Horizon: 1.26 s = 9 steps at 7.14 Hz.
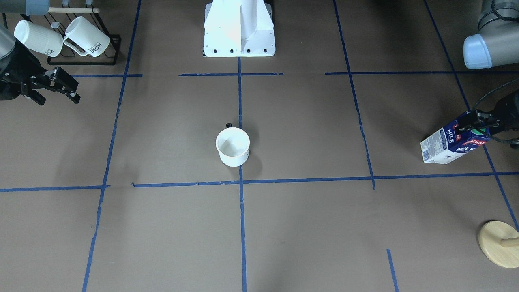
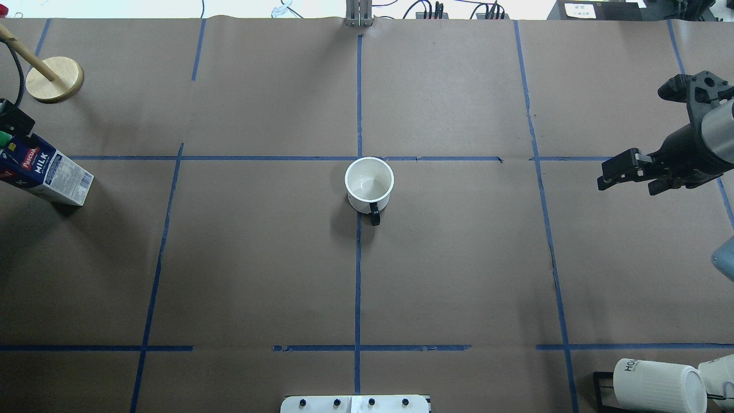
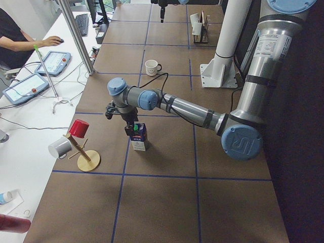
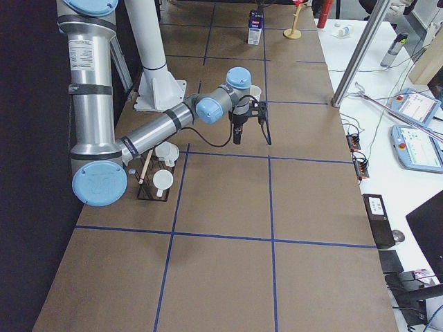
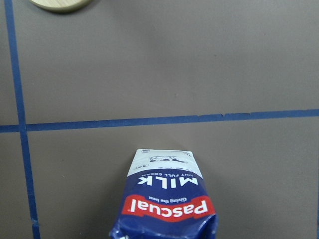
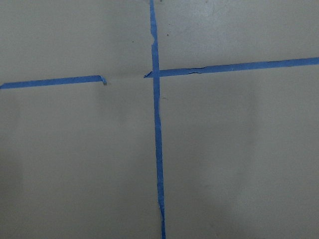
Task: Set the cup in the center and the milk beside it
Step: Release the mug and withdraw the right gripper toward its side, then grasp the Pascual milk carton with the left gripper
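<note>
The white cup (image 1: 232,147) stands upright on the centre tape line just on the robot's side of the tape crossing (image 1: 241,181). In the overhead view the cup (image 2: 369,183) has its black handle toward the robot. The blue and white milk carton (image 1: 454,142) stands at the table's left end, also in the overhead view (image 2: 49,172) and the left wrist view (image 5: 167,199). My left gripper (image 1: 477,123) sits on the carton's top, fingers either side of the green cap. My right gripper (image 1: 75,92) is open and empty above the table's right side (image 2: 602,176).
A black rack with ribbed "HOME" mugs (image 1: 81,38) stands near the robot on its right side. A wooden mug stand (image 1: 498,243) is at the far left corner. The white robot base (image 1: 239,28) is behind the cup. An operator sits beyond the far edge.
</note>
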### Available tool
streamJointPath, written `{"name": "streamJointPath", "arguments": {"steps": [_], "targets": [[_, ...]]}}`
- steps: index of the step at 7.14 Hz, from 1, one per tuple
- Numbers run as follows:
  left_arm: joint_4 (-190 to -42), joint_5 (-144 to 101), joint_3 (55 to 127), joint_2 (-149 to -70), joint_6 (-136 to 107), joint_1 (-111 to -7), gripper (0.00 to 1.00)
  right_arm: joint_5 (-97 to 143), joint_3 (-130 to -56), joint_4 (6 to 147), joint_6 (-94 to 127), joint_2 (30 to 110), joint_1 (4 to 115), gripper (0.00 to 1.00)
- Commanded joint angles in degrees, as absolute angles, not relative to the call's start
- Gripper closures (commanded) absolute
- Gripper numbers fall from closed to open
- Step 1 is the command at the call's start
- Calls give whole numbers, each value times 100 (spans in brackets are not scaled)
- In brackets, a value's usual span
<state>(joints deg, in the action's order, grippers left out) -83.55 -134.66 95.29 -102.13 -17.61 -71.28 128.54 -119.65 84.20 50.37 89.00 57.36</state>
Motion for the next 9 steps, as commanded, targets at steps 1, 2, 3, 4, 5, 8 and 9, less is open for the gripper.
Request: {"name": "streamJointPath", "arguments": {"steps": [1, 2, 3, 4, 5, 8, 9], "targets": [[-8376, -13465, 9344, -10195, -1758, -6979, 0, 12832, -11944, 8420, 5045, 8903, 5722, 0], [-8367, -13456, 9325, -10195, -1767, -6944, 28, 12832, -11953, 8420, 5054, 8895, 5722, 0], [-8367, -13404, 9334, -10195, -1740, -6943, 72, 12841, -11953, 8420, 5054, 8895, 5722, 0], [-8350, -13160, 9491, -10239, -1801, -6943, 94, 12841, -11971, 8420, 5089, 8886, 5722, 0], [-8002, -13149, 10084, -10257, -1897, -6952, 97, 12850, -12006, 8420, 5089, 8894, 5739, 0], [-6399, -13192, 11082, -11790, -3743, -5905, 97, 12858, -12225, 8420, 4888, 9394, 5914, 0], [-6416, -13158, 10831, -12474, -4840, -5097, 97, 12858, -12226, 8420, 4573, 9570, 6054, 0]]}}
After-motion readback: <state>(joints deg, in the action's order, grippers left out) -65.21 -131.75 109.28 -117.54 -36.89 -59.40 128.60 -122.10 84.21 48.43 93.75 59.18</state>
